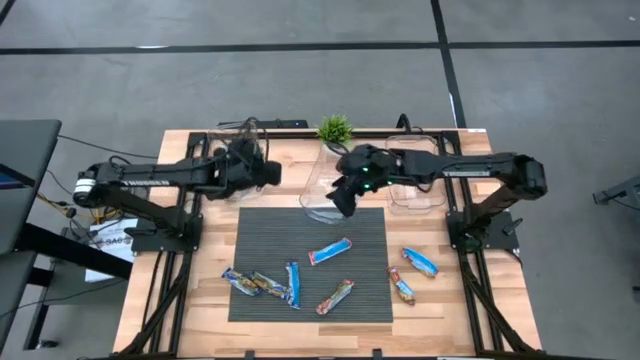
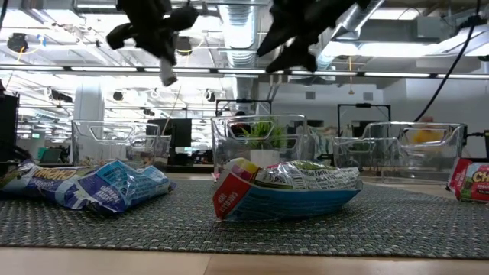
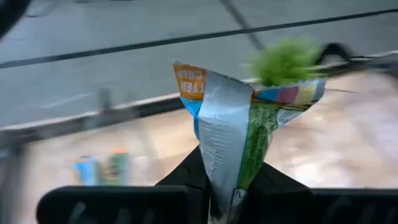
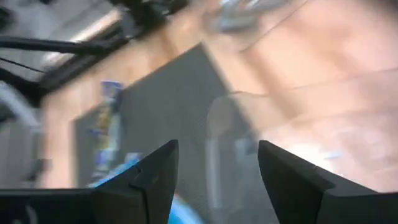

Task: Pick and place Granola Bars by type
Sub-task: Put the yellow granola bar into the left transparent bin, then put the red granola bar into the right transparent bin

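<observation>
My left gripper (image 1: 268, 171) hangs high beside the left clear tub (image 1: 240, 140), shut on a multicoloured granola bar (image 3: 239, 118) with silver, green and orange foil. My right gripper (image 1: 343, 200) is open over the near edge of the middle clear tub (image 1: 318, 190); in the right wrist view nothing lies between its fingers (image 4: 155, 171). Several more bars lie flat on the dark ribbed mat (image 1: 310, 225): a blue-and-white one (image 1: 330, 251) in the middle and a cluster (image 1: 265, 285) at the near left. Two others (image 1: 410, 275) rest on the wood to the right. My left gripper pinches the multicoloured bar by one end (image 3: 225, 183) between its two fingers. The bar sticks out forward past the fingertips, lifted clear of the table, and its free end (image 3: 189, 81) is crumpled and splayed.
Three clear tubs stand along the far side, the right one (image 1: 420, 185) behind my right arm. A small green plant (image 1: 335, 128) sits at the far edge. In the low view a blue-and-white bar (image 2: 286, 191) and a blue one (image 2: 99, 183) lie on the mat.
</observation>
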